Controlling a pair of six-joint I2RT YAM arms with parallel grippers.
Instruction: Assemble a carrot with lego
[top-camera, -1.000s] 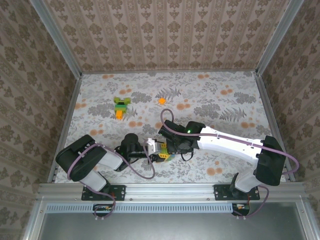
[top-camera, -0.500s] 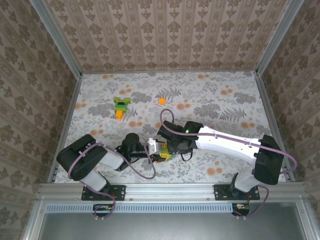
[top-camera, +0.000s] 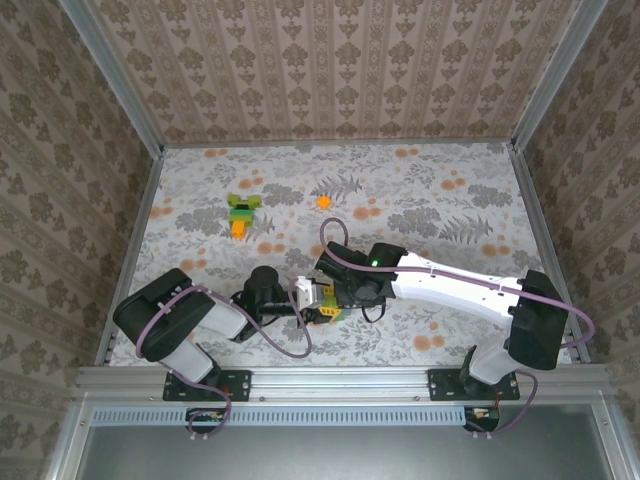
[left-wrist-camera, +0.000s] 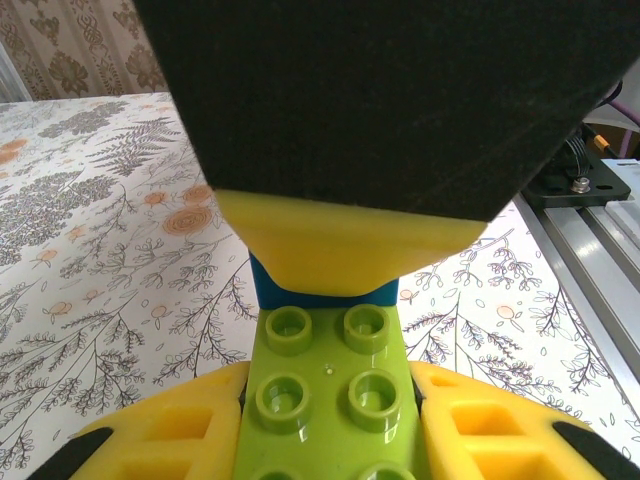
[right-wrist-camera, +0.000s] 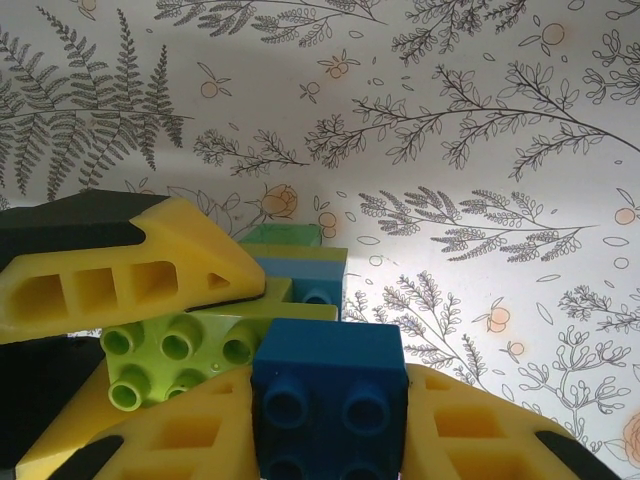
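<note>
Our left arm (top-camera: 178, 322) is black and grey, and our right arm (top-camera: 455, 285) is white with black ends. Purple cables (top-camera: 323, 233) loop along both. A tiny green light (top-camera: 377, 262) glows on the right arm. Our fingers (left-wrist-camera: 160, 432) are yellow.

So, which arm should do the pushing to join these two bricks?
Right, probably: the right fingers grip the blue brick close against the lime brick, so it can press in while the left fingers just hold the lime brick steady.

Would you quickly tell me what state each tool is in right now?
Left tool: closed on a lime brick.
Right tool: closed on a blue brick.
</note>
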